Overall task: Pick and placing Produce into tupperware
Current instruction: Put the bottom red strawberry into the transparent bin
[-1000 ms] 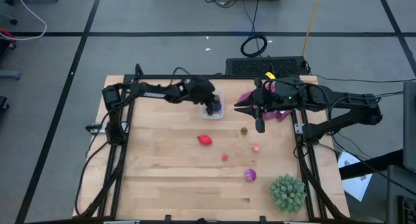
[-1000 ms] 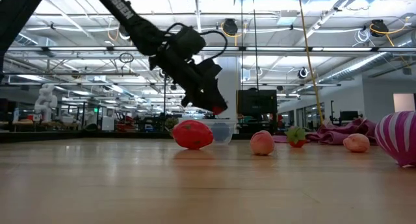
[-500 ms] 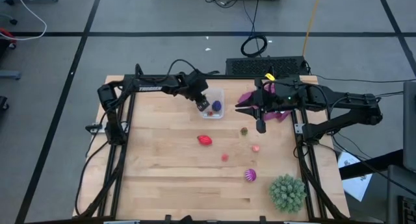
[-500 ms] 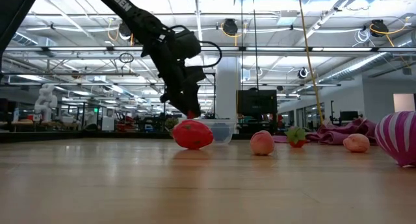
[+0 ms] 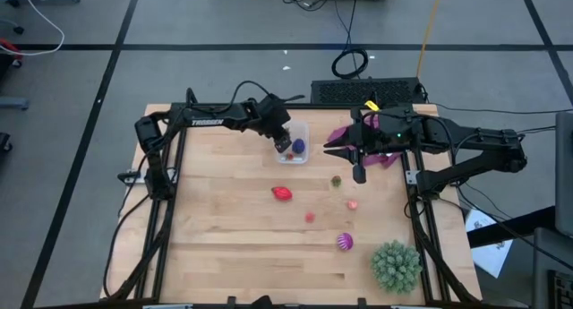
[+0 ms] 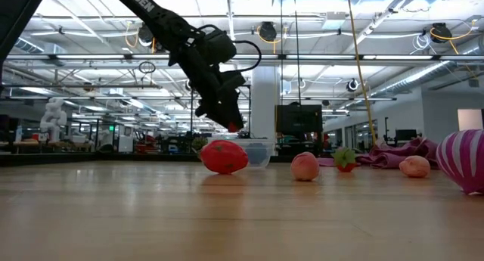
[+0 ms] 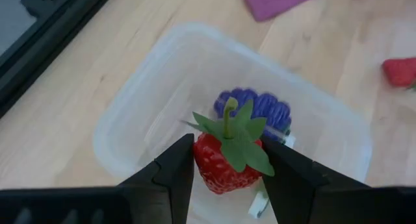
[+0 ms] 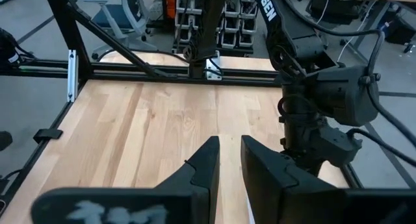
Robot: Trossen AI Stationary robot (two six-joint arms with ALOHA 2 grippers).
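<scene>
- my left gripper (image 7: 227,160) is clamped on a red strawberry (image 7: 224,164) with green leaves, held directly above the tupperware (image 7: 140,100) in the centre of the left wrist view.
- in the high view the tupperware (image 5: 302,130) sits in the upper middle of the frame, at the far edge of the table (image 5: 224,219), with a blue-purple piece (image 5: 298,147) already lying inside it.
- step in hand, as i judge it: the placing half, strawberry over the container and not yet released.
- the next move calls for a short descent and parting the fingers so it drops beside the blue-purple piece, not onto the rim.
- my right gripper (image 5: 358,174) hangs with its fingers slightly parted, holding nothing, right of centre by the purple cloth (image 5: 340,134).
- produce still on the table: a red piece (image 5: 282,193), a small red one (image 5: 310,217), a pink one (image 5: 353,203), a brownish one (image 5: 337,179) and the striped ball (image 5: 345,242), lower middle of the frame.
</scene>
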